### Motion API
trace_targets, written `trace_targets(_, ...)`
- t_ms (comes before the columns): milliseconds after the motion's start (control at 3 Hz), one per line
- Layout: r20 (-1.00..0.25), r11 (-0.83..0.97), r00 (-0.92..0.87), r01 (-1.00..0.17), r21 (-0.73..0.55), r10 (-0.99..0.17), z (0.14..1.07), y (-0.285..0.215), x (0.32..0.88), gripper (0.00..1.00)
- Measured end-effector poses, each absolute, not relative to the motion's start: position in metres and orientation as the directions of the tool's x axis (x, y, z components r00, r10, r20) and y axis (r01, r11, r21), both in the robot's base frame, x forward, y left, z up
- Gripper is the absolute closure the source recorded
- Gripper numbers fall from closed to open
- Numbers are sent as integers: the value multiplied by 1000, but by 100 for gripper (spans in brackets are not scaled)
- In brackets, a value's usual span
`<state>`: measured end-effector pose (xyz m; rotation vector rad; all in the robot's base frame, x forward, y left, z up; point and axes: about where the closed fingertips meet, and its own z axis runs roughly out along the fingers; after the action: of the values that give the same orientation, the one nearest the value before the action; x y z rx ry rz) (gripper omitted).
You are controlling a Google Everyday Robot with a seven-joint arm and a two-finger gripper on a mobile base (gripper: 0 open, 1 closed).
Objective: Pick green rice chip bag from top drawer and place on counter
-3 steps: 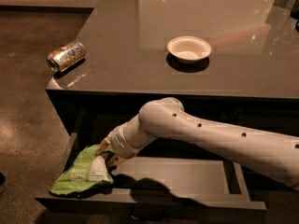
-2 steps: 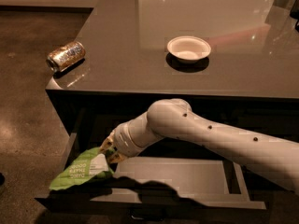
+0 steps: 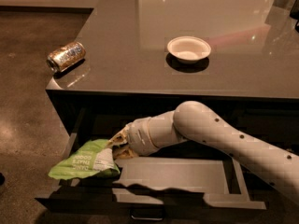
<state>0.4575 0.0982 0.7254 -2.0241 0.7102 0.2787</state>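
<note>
- Since a second ago the bag [image 3: 86, 160] has come up slightly at the drawer's left end, and the arm's [image 3: 224, 134] elbow has shifted to the right.
- Gripper [image 3: 117, 146]: inside the open drawer [image 3: 177, 171], in its left part, at the bag's right end. Fingers are closed on the bag's edge.
- Bag: crumpled, light-green face with white lettering turned up. It is held over the drawer's left end, with its left corner overhanging the drawer's left side.
- Drawer: pulled out below the counter [image 3: 140, 64]. Its grey floor shows to the right of the gripper, and the handle [image 3: 147, 214] sits at the lower edge of the front.
- Arm: white, entering from the lower right and bending in front of the counter's edge, above the drawer.
- Counter: dark and glossy. A white bowl [image 3: 188, 49] stands near its middle, and a can [image 3: 66, 56] lies on its side at the front left corner, well apart from the bowl.
</note>
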Motion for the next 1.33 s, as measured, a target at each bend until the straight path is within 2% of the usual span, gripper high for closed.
trace_targets(667,-361,-277,878,-449,-849,-315,830,68,447,100)
trace_targets(1333,-215,-370,933,-316,-874,-288,941,66,464,100)
